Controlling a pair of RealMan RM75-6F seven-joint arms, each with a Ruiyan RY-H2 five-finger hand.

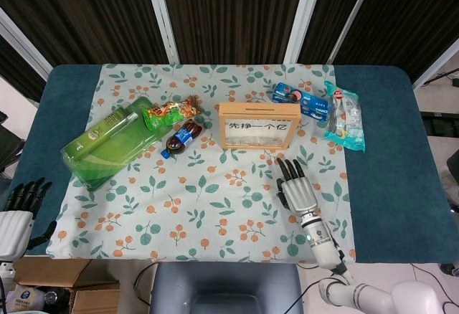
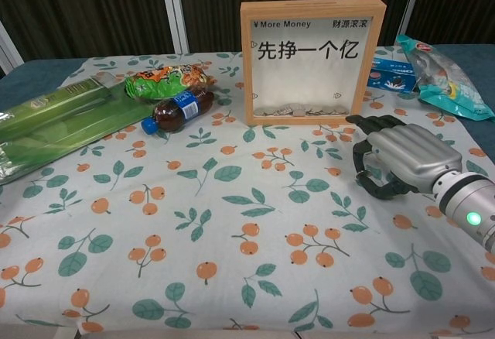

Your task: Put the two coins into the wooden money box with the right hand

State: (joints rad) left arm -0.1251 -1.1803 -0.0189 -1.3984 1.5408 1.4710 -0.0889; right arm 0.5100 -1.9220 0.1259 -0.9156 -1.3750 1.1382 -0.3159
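Note:
The wooden money box stands upright at the middle of the floral cloth, with several coins lying in its bottom behind the glass. My right hand rests palm down on the cloth just in front of the box's right corner. Its fingers are curled in toward the thumb. No loose coin shows on the cloth; anything under the hand is hidden. My left hand hangs off the table's near left corner, fingers apart and holding nothing.
A green flat pack, a snack bag and a small cola bottle lie left of the box. A blue biscuit pack and a teal bag lie to its right.

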